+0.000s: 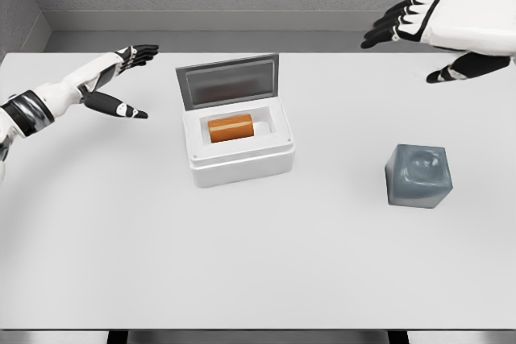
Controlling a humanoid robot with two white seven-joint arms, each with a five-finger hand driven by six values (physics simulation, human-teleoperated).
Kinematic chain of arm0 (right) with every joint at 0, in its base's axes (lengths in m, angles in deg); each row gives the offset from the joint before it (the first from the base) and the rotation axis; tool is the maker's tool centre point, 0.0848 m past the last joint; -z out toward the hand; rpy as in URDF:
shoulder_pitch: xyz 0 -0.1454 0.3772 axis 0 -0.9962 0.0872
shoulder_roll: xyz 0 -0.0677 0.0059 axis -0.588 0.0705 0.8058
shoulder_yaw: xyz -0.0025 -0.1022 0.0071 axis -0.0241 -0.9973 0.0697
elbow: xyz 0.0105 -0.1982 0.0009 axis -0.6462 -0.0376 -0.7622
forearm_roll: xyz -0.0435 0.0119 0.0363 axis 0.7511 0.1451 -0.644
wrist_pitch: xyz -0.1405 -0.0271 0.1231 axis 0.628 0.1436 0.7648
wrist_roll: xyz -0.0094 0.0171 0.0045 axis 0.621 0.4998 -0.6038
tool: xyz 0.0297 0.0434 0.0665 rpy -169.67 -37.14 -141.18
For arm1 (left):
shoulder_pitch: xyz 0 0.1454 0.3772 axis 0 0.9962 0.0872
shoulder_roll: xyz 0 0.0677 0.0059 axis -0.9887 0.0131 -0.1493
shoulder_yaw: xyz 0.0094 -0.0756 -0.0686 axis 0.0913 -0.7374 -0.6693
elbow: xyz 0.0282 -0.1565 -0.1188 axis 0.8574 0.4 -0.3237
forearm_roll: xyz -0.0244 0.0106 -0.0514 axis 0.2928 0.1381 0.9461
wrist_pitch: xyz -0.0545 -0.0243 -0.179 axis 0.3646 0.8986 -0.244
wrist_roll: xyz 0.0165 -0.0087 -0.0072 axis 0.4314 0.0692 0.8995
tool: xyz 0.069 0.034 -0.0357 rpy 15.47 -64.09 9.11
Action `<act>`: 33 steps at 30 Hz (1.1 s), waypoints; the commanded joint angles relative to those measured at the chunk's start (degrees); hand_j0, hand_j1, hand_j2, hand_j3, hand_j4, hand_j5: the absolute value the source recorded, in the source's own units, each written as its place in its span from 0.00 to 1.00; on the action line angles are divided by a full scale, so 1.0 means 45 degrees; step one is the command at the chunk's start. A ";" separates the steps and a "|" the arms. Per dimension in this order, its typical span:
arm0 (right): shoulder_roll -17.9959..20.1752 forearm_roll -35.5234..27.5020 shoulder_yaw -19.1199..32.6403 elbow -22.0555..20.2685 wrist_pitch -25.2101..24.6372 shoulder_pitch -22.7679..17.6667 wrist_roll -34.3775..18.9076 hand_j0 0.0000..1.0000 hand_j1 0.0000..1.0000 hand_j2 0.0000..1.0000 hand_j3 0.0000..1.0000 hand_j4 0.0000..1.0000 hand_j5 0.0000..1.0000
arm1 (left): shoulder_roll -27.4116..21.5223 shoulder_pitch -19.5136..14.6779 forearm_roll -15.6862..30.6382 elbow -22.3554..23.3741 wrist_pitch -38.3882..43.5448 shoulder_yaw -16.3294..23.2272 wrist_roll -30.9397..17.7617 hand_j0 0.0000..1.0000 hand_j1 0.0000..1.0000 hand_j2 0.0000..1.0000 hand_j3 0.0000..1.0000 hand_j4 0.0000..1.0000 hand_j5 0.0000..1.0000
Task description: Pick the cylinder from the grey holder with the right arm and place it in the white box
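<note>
White box (242, 159): in the middle of the table (258, 263), lid (230, 80) standing open at its back.
Orange cylinder (231, 128): lying on its side inside the white box.
Grey holder (418, 176): to the right of the white box, well apart from it.
Right hand (435, 34): above and behind the grey holder, fingers spread, holding nothing.
Left hand (121, 78): to the left of the white box, fingers apart, holding nothing.

Two arms clad in smooth white shells. Glossy black-and-chrome joint section on the left forearm (28, 110), between white segments. Left five-finger hand (121, 78): white back, slim black fingers (143, 52), small white marks along the thumb. Right five-finger hand (423, 34): bulky white rounded casing over the back, black fingers (395, 26) with white plates over the knuckles, black thumb with a white patch.
</note>
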 commanded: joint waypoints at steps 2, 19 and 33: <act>0.0292 -0.0076 -0.0363 -0.0333 -0.0024 -0.0020 0.0130 1.00 1.00 1.00 1.00 1.00 1.00 | 0.0005 0.0039 0.0088 -0.0207 0.0023 -0.0008 0.0000 1.00 1.00 1.00 1.00 1.00 1.00; -0.0275 -0.0173 -0.0245 -0.0294 -0.0024 -0.0313 0.0287 1.00 1.00 1.00 1.00 1.00 1.00 | -0.0522 0.0820 0.0225 -0.2122 0.0024 -0.0008 0.0000 1.00 1.00 1.00 1.00 1.00 1.00; -0.0627 -0.0193 -0.0265 -0.0196 -0.0024 -0.0489 0.0209 1.00 1.00 1.00 1.00 1.00 1.00 | -0.0679 0.0898 0.0264 -0.3020 0.0043 0.0363 0.0000 1.00 1.00 1.00 1.00 1.00 1.00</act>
